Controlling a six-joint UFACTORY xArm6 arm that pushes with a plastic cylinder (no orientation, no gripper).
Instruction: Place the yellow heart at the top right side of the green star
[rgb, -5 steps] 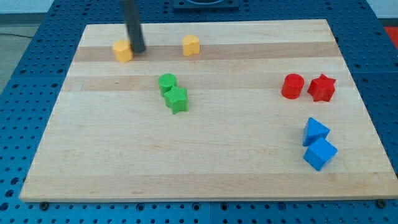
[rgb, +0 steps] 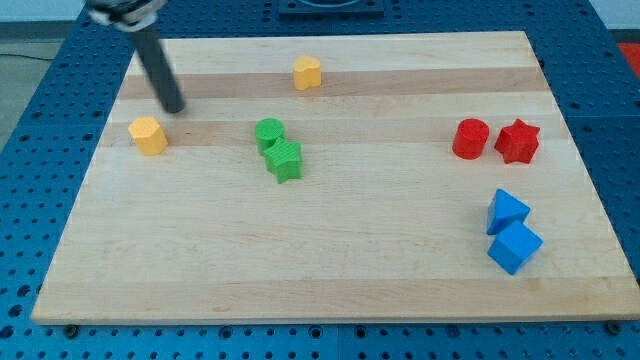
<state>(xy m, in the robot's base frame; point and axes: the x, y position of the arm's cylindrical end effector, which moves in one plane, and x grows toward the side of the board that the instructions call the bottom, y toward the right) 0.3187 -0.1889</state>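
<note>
My tip (rgb: 176, 108) stands on the board's upper left. Just below and left of it, a short gap away, lies a yellow block (rgb: 148, 135) with an angular, pentagon-like outline. A second yellow block (rgb: 307, 72), heart-like in shape, lies near the view's top, above the green pair. The green star (rgb: 284, 159) sits left of the board's middle, touching a green round block (rgb: 268, 131) at its upper left. My tip is well to the left of the green star.
A red round block (rgb: 470, 138) and a red star (rgb: 518, 141) sit side by side at the right. Two blue blocks (rgb: 507, 211) (rgb: 515, 247) lie touching at the lower right. The wooden board (rgb: 320, 290) rests on a blue perforated table.
The left yellow block has slid down and to the left from the top of the board. My tip has moved down-left with it and now stands slightly apart from it.
</note>
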